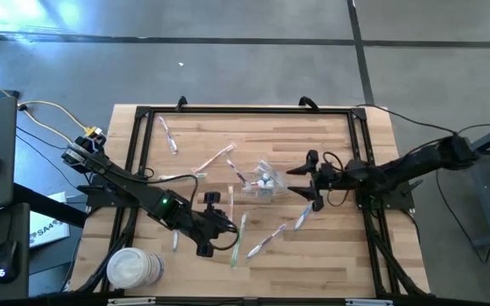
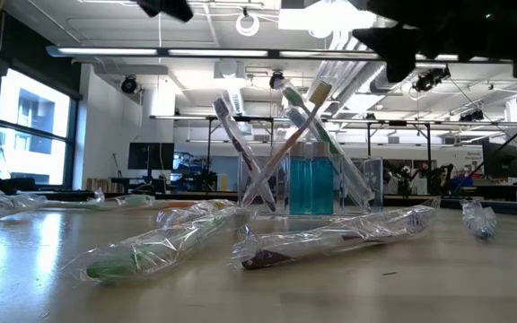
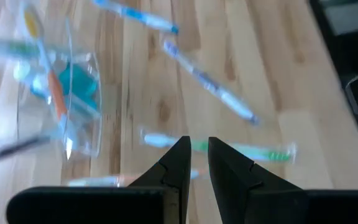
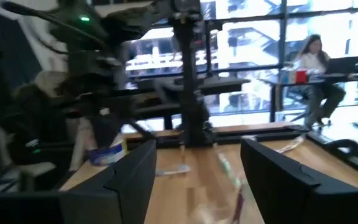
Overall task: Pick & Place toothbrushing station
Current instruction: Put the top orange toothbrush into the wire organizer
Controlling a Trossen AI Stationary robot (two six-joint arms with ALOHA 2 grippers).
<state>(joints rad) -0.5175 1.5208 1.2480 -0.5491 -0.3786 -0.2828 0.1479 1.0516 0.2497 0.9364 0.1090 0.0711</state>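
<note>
A: What was the biggest thing in the scene?

B: The pale wooden plank counter (image 1: 330,255), ringed by a black metal frame (image 1: 245,111). Over it hung the two dark arms. The right gripper (image 1: 313,180) had its jaws spread wide with nothing between them, just beside the small transparent plastic container (image 1: 262,181). The left gripper (image 1: 207,222) hovered with its jaws drawn narrow, a thin slit showing between them, and they held nothing.

A: And the task's things?

B: The container stood directly ahead of the right jaws, already carrying crossed pastel toothbrushes (image 2: 281,148) and small bottles of blue liquid. More slim wrapped toothbrushes (image 1: 272,236) lay loose on the wood. A green one (image 3: 263,152) lay just beyond the left jaws' tips.

A: Which step would you say was in hand?

B: I judged a drop into the container just finished on the right side, with several brushes yet to collect. The next move likely called for the left jaws to widen, then descend over that green brush.

A: Room to move?

B: Open wood lay on most sides of the jaws. The frame's rails were well apart from both, and a white lidded tub (image 1: 131,269) sat to the left of the left jaws, near the counter's edge.
</note>
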